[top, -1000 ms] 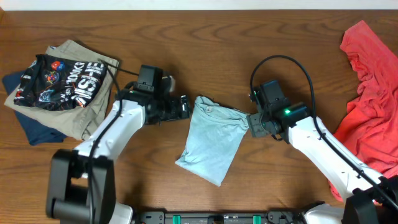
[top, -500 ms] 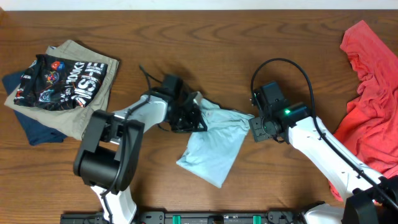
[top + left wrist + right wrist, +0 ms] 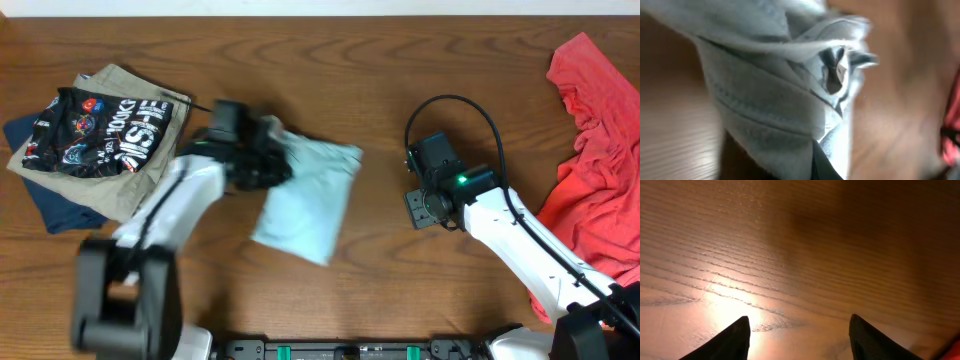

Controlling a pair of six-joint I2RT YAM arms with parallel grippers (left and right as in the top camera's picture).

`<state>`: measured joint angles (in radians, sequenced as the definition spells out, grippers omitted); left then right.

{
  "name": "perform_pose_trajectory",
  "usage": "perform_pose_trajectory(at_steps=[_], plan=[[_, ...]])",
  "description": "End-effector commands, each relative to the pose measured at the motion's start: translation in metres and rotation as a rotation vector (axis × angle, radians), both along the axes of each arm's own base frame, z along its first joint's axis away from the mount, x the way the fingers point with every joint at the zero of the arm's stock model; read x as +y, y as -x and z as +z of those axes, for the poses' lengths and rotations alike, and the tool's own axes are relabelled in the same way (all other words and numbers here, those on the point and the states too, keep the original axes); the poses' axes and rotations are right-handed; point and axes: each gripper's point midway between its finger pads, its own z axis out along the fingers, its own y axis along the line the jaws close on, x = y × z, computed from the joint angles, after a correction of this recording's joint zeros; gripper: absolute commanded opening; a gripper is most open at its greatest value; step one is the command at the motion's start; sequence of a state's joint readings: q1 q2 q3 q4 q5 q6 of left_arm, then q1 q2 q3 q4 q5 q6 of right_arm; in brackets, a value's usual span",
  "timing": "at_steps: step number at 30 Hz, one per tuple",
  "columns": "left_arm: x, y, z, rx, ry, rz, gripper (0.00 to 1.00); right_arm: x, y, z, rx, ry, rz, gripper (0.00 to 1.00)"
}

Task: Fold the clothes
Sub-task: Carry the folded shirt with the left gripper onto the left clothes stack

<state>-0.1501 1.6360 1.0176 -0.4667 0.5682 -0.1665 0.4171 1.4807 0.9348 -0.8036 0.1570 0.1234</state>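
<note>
Slippage is the main risk. The left tool [image 3: 275,166] is clamping shut on a bunched edge of the pale blue T-shirt [image 3: 305,198], which is being carried folded to the left between the two arms, nearer the left one. Thin cotton pinched this way is prone to sliding layer over layer, so any pull is likely to skew or open the fold. The black lettered garment [image 3: 105,130], resting on the khaki garment [image 3: 150,188] just to the left, is sitting close enough to snag.

The right tool [image 3: 418,207] is standing partly open and holding nothing, well apart from the shirt.

The overhead view is showing most of the shirt's outline. The blurred left wrist view is giving only gathered folds at the jaws, and the right wrist view is showing bare wood.
</note>
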Motion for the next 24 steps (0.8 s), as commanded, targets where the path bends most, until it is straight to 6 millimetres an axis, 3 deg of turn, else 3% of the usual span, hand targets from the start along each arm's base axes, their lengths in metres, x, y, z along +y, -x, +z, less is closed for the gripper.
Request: perform_pose_trajectory(at_steps=[1,7,11,19,24], plan=[[0.055,-0.028,0.047,-0.178,-0.107,0.151,0.06,-0.004,-0.006,0.007,-0.03,0.009,-0.023,0.61],[0.15,-0.041,0.107,-0.37,-0.217,0.425,0.06,-0.004,-0.005,0.007,-0.026,0.007,-0.033,0.61],[0.199,-0.05,0.134,-0.474,-0.225,0.57,0.06,-0.004,-0.005,0.007,-0.027,0.004,-0.04,0.61],[0.264,-0.065,0.163,-0.631,-0.254,0.73,0.06,-0.006,-0.001,0.006,-0.01,0.013,-0.04,0.6],[0.302,-0.069,0.162,-0.659,-0.305,0.825,0.06,-0.006,0.0,0.006,-0.007,0.014,-0.04,0.61]])
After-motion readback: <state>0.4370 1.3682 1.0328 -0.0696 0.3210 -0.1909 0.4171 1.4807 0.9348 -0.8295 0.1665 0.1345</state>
